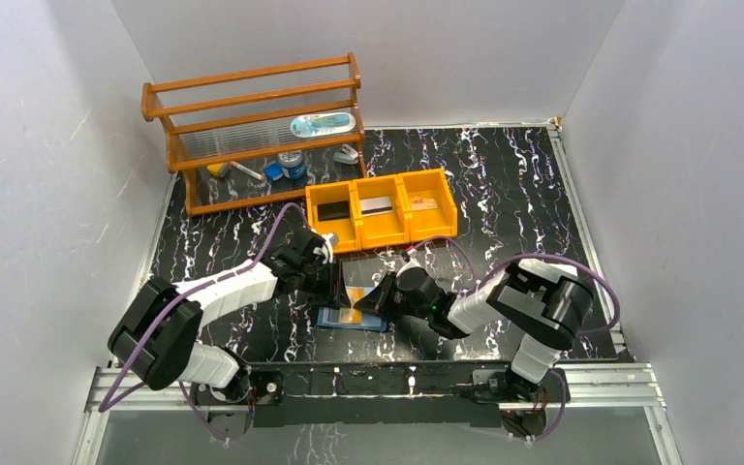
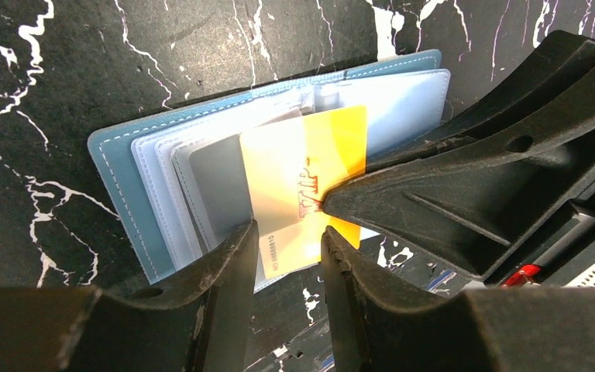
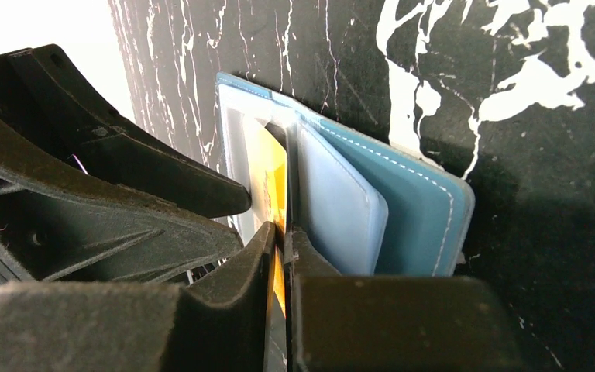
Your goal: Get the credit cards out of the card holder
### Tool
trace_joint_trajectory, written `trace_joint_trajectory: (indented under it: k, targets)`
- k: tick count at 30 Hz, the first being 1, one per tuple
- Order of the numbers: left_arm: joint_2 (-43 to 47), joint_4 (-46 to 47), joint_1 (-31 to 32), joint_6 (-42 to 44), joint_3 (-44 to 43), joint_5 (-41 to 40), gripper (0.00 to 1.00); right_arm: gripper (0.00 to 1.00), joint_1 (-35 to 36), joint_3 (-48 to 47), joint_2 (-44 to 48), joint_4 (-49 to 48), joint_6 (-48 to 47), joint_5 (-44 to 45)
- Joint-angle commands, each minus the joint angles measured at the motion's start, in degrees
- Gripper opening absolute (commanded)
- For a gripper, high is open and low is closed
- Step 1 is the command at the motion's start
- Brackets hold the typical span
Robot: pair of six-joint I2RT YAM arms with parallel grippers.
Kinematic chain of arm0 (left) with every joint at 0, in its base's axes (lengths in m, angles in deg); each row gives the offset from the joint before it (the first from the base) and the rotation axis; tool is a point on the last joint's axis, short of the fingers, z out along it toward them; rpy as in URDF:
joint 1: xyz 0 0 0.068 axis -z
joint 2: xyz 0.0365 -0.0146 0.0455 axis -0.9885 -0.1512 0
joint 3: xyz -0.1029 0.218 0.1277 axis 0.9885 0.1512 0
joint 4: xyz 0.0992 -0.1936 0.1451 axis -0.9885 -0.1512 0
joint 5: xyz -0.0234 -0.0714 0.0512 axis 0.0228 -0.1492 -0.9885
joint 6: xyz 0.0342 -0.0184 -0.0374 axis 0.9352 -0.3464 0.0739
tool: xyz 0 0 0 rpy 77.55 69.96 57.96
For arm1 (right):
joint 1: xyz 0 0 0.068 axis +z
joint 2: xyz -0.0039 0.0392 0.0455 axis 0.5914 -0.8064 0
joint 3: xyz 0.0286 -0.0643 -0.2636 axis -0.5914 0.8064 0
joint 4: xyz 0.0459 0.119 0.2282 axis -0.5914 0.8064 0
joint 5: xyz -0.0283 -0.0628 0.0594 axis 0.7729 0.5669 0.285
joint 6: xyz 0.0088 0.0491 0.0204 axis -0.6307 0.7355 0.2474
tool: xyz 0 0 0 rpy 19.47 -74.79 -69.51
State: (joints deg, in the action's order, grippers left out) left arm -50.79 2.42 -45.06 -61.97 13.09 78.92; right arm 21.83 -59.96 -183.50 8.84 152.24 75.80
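The right pincer (image 3: 283, 232) is clamped on the edge of a thin tan-gold plastic card (image 2: 302, 170). Its two black fingers are pressed together, and only the card's thickness separates them. The card stands partway out of a clear inner pocket and bears red lettering on its face.

The left pincer (image 2: 287, 231) meets it from the opposite side. Its fingers are apart, one on each side of the card's lower corner. Whether they press on the pocket below cannot be told.

Just beside the gold card, a flat silver-grey card (image 2: 213, 186) sits fully inside its own clear sleeve.

Both cards belong to the light blue, book-like folding card holder (image 2: 116, 163), which has white stitching. It lies open and flat on the black, white-veined marble-pattern bench (image 2: 46, 62), near the front edge and between the two arms.

Farther back on the bench is an orange plastic tray with three compartments (image 1: 387, 244). It holds a dark card (image 1: 331, 210) in the left compartment, a pale card (image 1: 376, 204) in the middle and a brownish card (image 1: 421, 202) in the right.

Behind the tray, at the back left, stands a brown wooden rack (image 1: 252, 107) holding small items.
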Motion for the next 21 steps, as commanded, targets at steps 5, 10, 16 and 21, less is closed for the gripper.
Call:
trace_joint_trajectory:
  k: [5,10,16,21]
  targets:
    - [1.1,-3.9,0.3,0.6,1.6,-4.6,0.35,0.08,-0.6,1.9,3.4,5.0,-1.1,3.1]
    - [1.1,-3.6,0.3,0.7,1.3,-3.6,0.35,0.21,-0.7,1.1,1.8,2.0,-1.7,0.6]
    - [1.1,-3.6,0.3,0.9,1.4,-3.1,0.35,0.30,-0.7,0.6,-0.6,-2.0,-1.1,-1.2]
    - [1.1,-3.8,0.3,0.8,1.5,-3.2,0.34,0.18,-0.7,0.8,0.1,0.1,-0.9,-0.2]
